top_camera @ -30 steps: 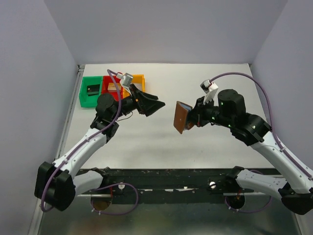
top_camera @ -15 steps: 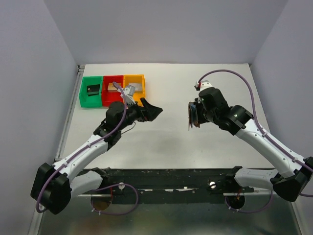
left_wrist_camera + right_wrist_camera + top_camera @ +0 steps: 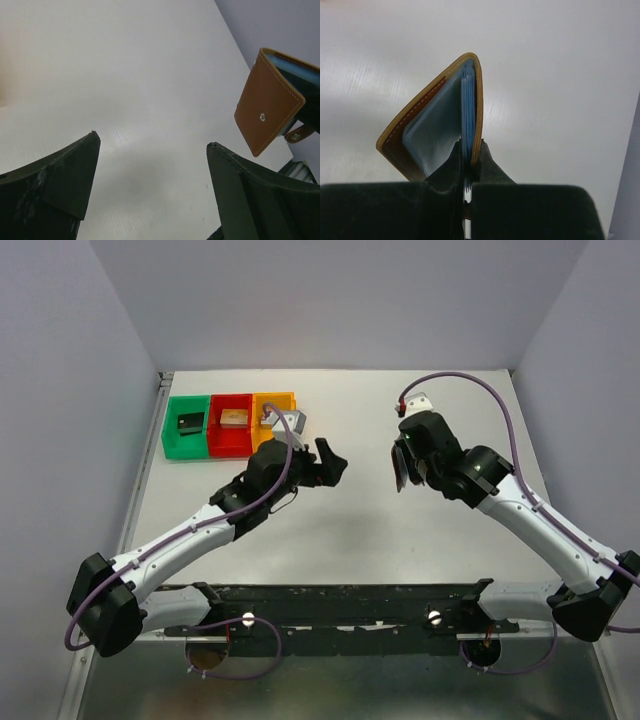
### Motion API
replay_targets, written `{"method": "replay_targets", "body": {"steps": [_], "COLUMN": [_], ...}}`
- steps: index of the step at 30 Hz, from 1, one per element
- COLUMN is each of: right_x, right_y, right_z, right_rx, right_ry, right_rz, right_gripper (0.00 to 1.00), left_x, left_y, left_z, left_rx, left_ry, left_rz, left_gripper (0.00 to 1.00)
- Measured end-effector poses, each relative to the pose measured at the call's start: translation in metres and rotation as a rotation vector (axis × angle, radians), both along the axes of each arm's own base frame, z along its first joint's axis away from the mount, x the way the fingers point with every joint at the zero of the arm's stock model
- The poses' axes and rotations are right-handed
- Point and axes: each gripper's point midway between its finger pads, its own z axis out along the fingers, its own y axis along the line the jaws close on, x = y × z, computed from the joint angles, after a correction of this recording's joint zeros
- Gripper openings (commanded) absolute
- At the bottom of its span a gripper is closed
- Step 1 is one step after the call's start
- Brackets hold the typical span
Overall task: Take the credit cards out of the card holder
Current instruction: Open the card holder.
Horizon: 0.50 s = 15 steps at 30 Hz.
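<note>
The right pincer (image 3: pixel 468 167) clamps one flap of the wallet (image 3: pixel 432 132). The left pincer (image 3: pixel 152 140), apart, has it ahead to its right; the cards seem tucked inside.

The card holder (image 3: pixel 266 102) looks like smooth tan leather with pale stitching, a small shiny metal snap (image 3: pixel 262 117) and a matt blue-grey lining. The table (image 3: pixel 130 70) is matt white, faintly ribbed. The fingers (image 3: pixel 55 180) of the left hand (image 3: pixel 152 138) are dull black plastic, scuffed.
</note>
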Motion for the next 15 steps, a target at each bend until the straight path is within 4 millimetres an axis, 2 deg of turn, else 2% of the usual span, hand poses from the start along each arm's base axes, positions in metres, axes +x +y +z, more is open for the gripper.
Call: {"method": "replay_targets", "body": {"steps": [3, 6, 8, 12, 15], "right_x": [0.000, 0.002, 0.001, -0.002, -0.005], "right_y": [-0.002, -0.001, 0.001, 0.006, 0.013], "right_z": [0.001, 0.005, 0.006, 0.004, 0.001], "right_rx": [-0.036, -0.072, -0.071, -0.047, -0.008], "right_ry": [-0.006, -0.008, -0.006, 0.012, 0.036], "right_rz": [0.007, 0.009, 0.014, 0.029, 0.043], "right_gripper": [0.00, 0.00, 0.01, 0.00, 0.00], "left_x": [-0.015, -0.026, -0.029, -0.036, -0.044], "left_y": [-0.004, -0.014, -0.027, -0.050, -0.061], "left_z": [-0.021, -0.031, -0.024, 0.012, 0.030], "left_rx": [-0.076, -0.145, -0.199, -0.335, -0.395], "left_ry": [-0.011, -0.005, -0.013, -0.086, -0.130], "left_rz": [-0.057, -0.123, -0.180, -0.288, -0.350], "left_gripper": [0.99, 0.99, 0.99, 0.99, 0.99]}}
